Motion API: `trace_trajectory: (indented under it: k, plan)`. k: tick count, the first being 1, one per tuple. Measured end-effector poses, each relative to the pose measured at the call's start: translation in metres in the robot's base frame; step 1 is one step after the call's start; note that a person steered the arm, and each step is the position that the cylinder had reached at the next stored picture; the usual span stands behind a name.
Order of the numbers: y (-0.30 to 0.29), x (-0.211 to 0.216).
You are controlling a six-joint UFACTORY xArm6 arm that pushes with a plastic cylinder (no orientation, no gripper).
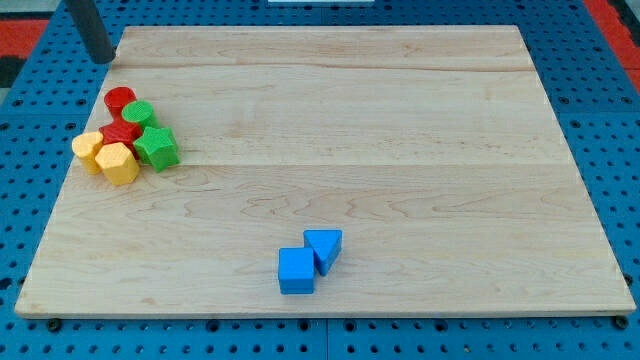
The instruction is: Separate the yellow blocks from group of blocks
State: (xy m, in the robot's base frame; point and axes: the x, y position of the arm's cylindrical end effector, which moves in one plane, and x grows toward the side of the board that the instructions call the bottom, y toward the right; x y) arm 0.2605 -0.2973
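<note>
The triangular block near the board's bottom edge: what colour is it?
Blue. The triangular block touches the blue cube, clear in the camera view.

Pale wooden board (330, 110) on blue perforated table (600, 80)

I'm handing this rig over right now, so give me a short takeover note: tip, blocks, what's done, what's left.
My tip sits at the board's top-left corner, above the cluster and apart from it.
Two yellow blocks still touch the group at the view's left: red cylinder, red block, green cylinder, green block.
The blue cube and blue triangle lie near the bottom centre, uninvolved.
Done: nothing visible.
Left: push both yellows clear, probably toward the view's bottom.
</note>
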Motion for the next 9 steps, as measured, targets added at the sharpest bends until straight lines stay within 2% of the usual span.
trace_trajectory:
  k: [1,2,5,7,9]
  plan:
    - [0.000,0.003]
    - [0.000,0.041]
    - [0.004,0.087]
    - [0.004,0.147]
    - [0.011,0.184]
